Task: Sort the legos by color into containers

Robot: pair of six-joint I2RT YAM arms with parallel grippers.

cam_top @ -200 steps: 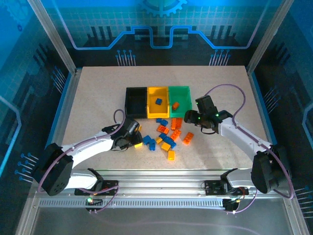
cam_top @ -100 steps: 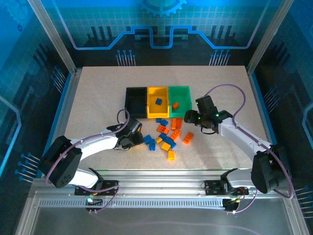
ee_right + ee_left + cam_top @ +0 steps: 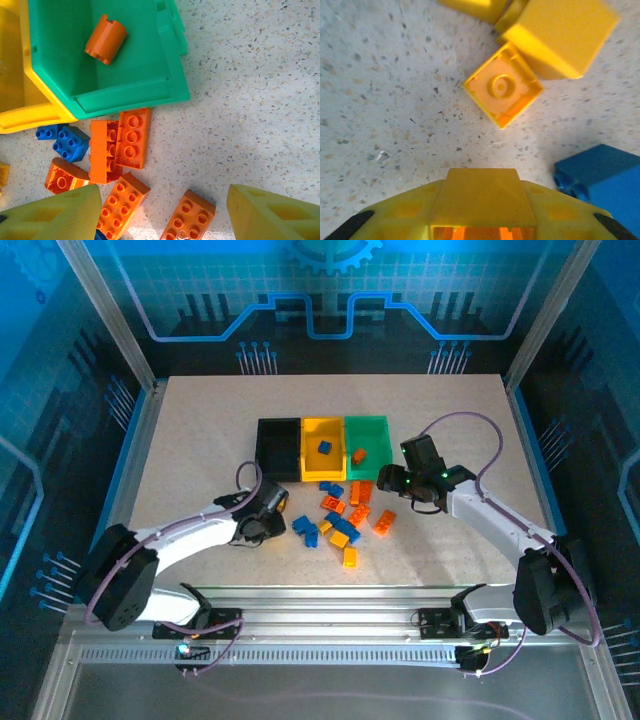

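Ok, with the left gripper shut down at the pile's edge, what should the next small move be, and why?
Probably lift the left gripper straight up: its jaws look shut on a yellow brick, low over the table. The yellow bin holds a blue brick and the green bin an orange piece, so the black bin seems the likely destination.

A pale speckled tabletop (image 3: 200,430) lies beneath the jaws, evenly and brightly lit. Beyond them stands a blue back wall (image 3: 420,290) printed with a grid, circuit lines and a gear. Slanting aluminium posts (image 3: 105,315) rise on either side.
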